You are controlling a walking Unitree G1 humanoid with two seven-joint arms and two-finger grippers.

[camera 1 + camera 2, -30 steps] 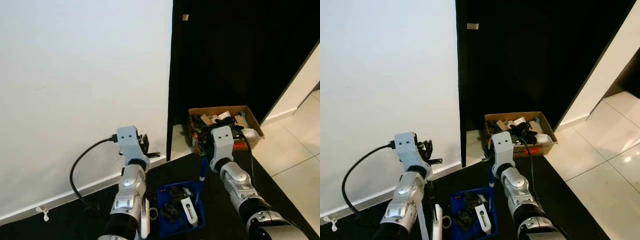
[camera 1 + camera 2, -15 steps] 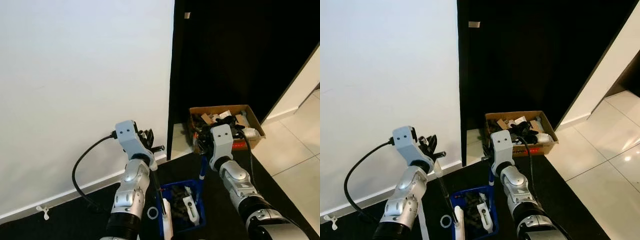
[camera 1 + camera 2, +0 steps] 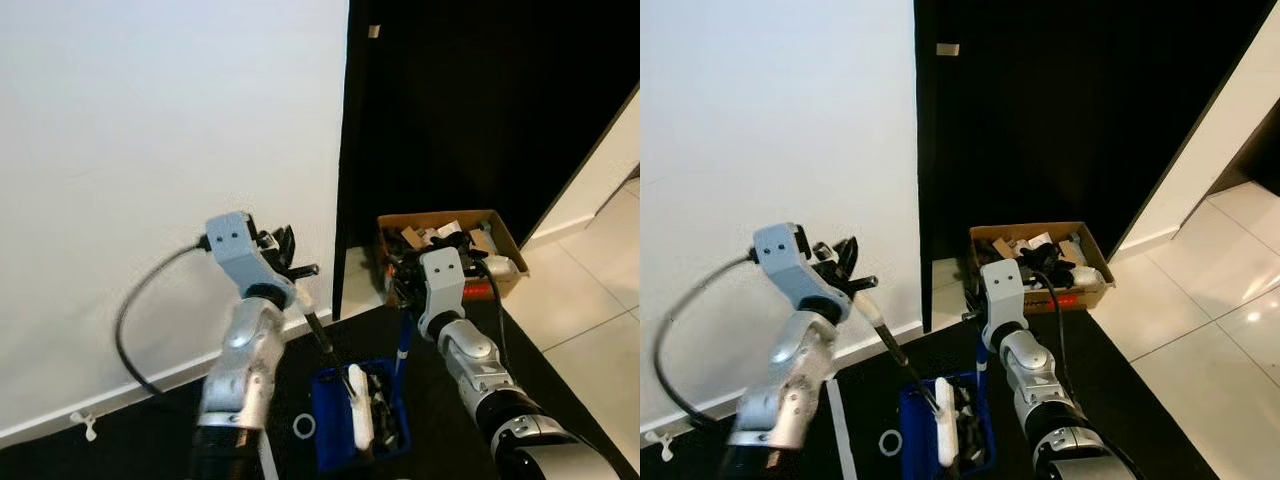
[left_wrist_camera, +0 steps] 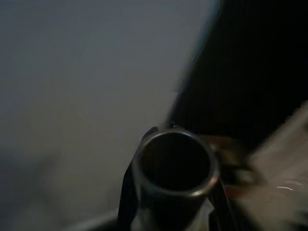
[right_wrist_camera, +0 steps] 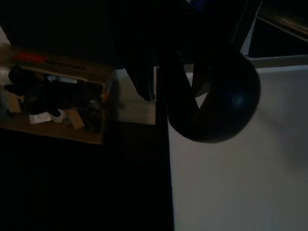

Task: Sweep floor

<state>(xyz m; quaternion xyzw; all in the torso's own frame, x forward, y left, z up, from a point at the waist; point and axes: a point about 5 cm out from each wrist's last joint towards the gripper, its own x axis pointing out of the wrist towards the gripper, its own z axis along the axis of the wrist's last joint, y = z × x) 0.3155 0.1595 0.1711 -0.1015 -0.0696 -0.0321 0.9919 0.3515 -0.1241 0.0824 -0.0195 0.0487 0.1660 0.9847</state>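
My left gripper [image 3: 288,264] is raised near the white wall and shut on the thin dark handle [image 3: 318,332] of a brush. Its white head [image 3: 357,402] rests inside the blue dustpan [image 3: 327,432] on the black floor mat, among dark debris. In the left wrist view the handle's round metal end [image 4: 175,164] faces the camera. My right gripper [image 3: 405,292] is shut on the dustpan's upright blue handle [image 3: 403,345]. That handle's dark rounded end [image 5: 215,98] shows in the right wrist view.
An open cardboard box [image 3: 503,238] of odds and ends stands behind the dustpan by a black doorway. The white wall [image 3: 160,150] runs along the left. A small white ring [image 3: 302,427] lies on the mat. Pale tiles [image 3: 600,330] lie to the right.
My left arm has lifted and swung out to the left, and the brush head has slid rightward from the pan's left edge into the pan. The right arm and dustpan have stayed put.
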